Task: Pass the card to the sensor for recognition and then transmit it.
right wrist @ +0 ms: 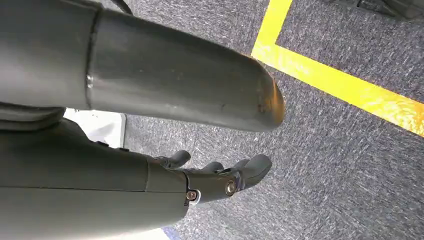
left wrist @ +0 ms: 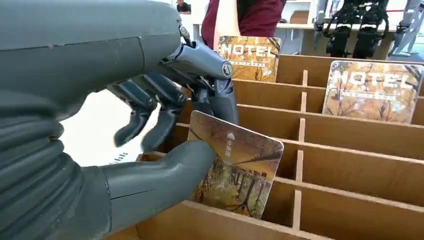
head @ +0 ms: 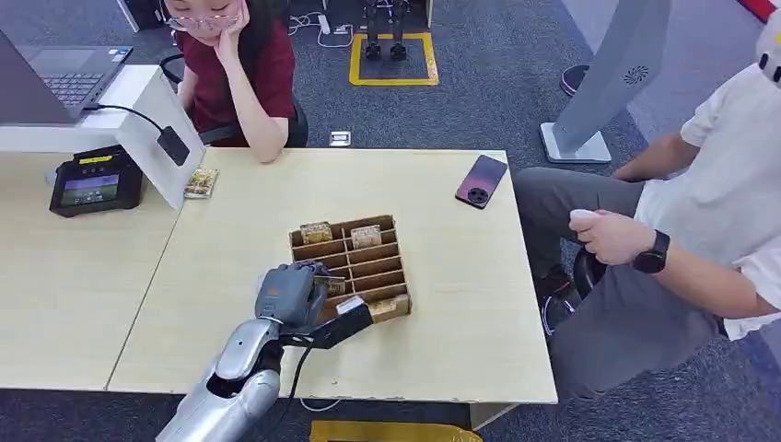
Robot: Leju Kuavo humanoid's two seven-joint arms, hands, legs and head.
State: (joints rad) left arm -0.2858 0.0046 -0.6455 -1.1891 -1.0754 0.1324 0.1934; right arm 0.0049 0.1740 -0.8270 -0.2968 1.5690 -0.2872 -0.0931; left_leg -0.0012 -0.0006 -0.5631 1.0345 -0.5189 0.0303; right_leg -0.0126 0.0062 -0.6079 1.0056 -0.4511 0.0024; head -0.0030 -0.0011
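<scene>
Closest in, the robot's grey left hand (left wrist: 165, 125) sits at the near edge of the shallow brown wooden slotted card rack (head: 368, 267), thumb and a dark finger pinching an autumn-printed rectangular hotel key card (left wrist: 237, 172) while the other fingers hang loosely curled. The card stands tilted in a near slot of the rack, its lower edge down behind the front rail, so it looks part-way out at best. That is the first worry: the pinch sits near one corner, and if the lift goes at an angle the card could catch on the wooden divider and twist free. The right hand (right wrist: 220, 177) hangs below the worktop over the grey carpet, fingers held open with nothing in them, so no help from that side if the card slips. Further back in the rack, two more matching hotel cards (head: 316, 231) stand upright, one in the far row and the other one row nearer, well apart from the grasp. Beyond and left of the rack, across the pale wooden worktop (head: 442, 341), sits the black card reader with a small screen (head: 95, 181); it is a long reach, and a thin card held this lightly could rotate on the way. A dark smartphone (head: 481, 180) lies right of the rack, and two seated people flank the worktop, close enough to matter for a wide swing.
</scene>
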